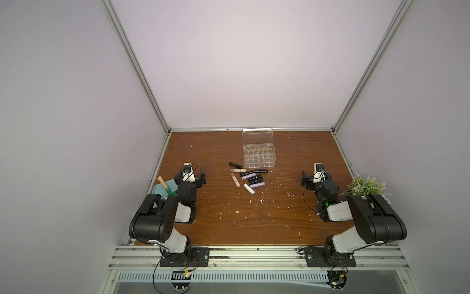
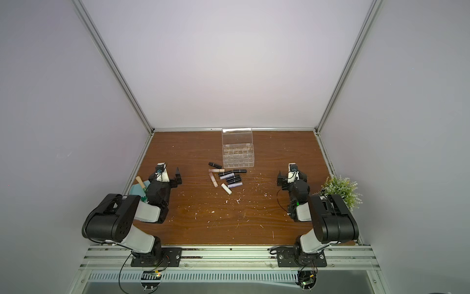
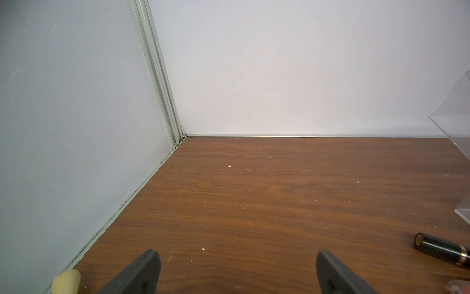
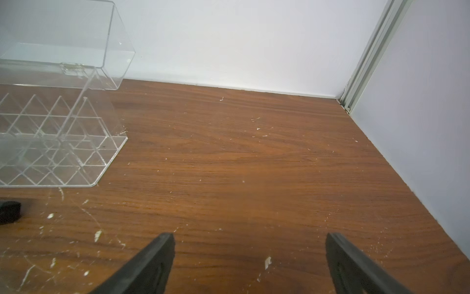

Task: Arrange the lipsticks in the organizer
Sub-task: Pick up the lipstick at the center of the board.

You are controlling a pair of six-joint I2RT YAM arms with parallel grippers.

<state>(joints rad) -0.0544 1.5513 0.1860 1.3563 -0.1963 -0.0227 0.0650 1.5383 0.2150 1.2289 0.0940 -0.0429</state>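
Several lipsticks [image 1: 248, 177] [image 2: 227, 177] lie loose in a heap on the wooden table, black, lilac-ended, peach and one cream-white [image 1: 249, 189]. Just behind them stands the clear organizer [image 1: 259, 157] [image 2: 238, 157], its lid raised upright and its compartments empty. My left gripper [image 1: 190, 174] [image 3: 236, 257] hovers open to the left of the heap, holding nothing; a black lipstick [image 3: 442, 250] shows at the edge of the left wrist view. My right gripper [image 1: 316, 176] [image 4: 250, 238] is open and empty to the right, with the organizer [image 4: 50, 142] off to one side of it.
A teal dustpan [image 1: 162, 189] with a wooden handle [image 3: 67, 280] lies by the left wall beside my left arm. A small green plant [image 1: 366, 187] stands by the right wall. White crumbs [image 1: 260, 201] are scattered over the table. Walls enclose three sides.
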